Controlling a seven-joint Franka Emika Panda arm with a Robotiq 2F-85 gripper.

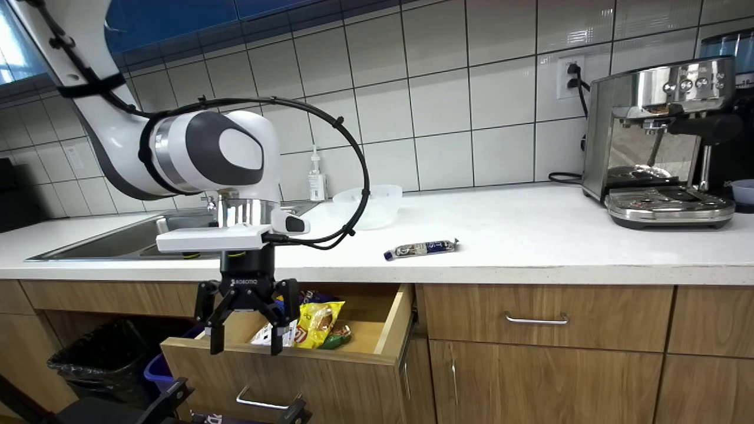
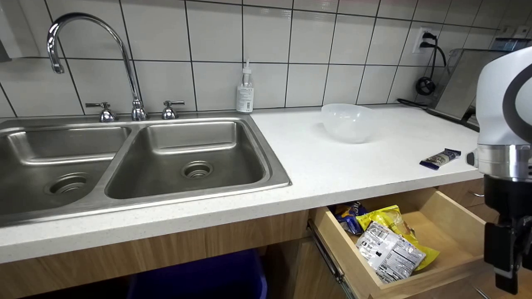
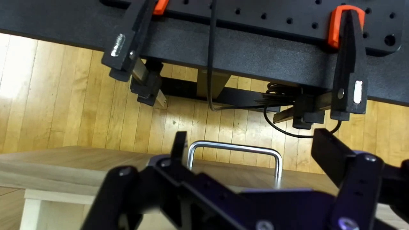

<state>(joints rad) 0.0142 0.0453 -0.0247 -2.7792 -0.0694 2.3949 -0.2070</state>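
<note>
My gripper [image 1: 247, 343] points down with its jaws spread wide, nothing between them. It hangs at the front panel of a pulled-out wooden drawer [image 1: 283, 377]. In the wrist view the drawer's metal handle [image 3: 236, 146] appears between the fingers, apparently lower and not touched. Inside the drawer lie a yellow snack bag [image 1: 318, 324], a silver printed packet [image 2: 390, 252], a blue bag [image 2: 350, 218] and a green packet [image 1: 337, 337]. On the white counter rests a blue-and-silver wrapped bar [image 1: 421, 249]. Only part of the gripper shows at the right edge of an exterior view [image 2: 508, 265].
A translucent bowl [image 2: 347, 123] and a pump bottle [image 2: 245, 93] stand near the double sink [image 2: 195, 158]. An espresso machine [image 1: 660, 147] occupies the counter's right. Below are a bin [image 1: 112, 353] with a black liner and the robot's black mounting table [image 3: 255, 48] with clamps.
</note>
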